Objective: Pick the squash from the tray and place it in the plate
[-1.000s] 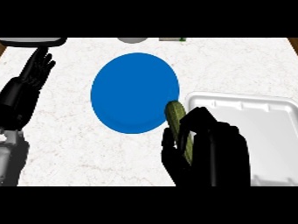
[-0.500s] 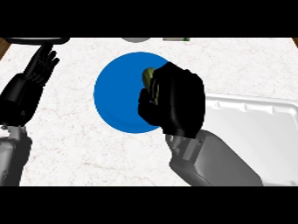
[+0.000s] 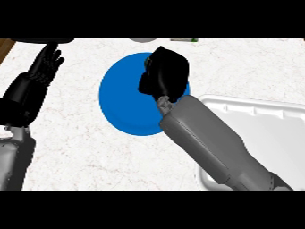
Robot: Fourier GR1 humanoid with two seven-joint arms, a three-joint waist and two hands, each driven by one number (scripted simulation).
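Now I cannot see the squash; my right hand (image 3: pixel 164 76) covers the spot over the blue plate (image 3: pixel 125 107).

Its fingers are curled under the palm, on what I cannot tell. Below them lies the plate on the white bench (image 3: pixel 82 152); behind the wrist, toward my right, sits the white tray (image 3: pixel 273 120), partly hidden by the forearm. My left hand (image 3: pixel 39 74) rests near the left edge, fingers straight and pointing up.

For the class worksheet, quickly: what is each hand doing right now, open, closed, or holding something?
Left hand: open, fingers straight, resting at the view's left.
Right hand: over the blue plate, fingers curled; whether it holds the squash cannot be told.
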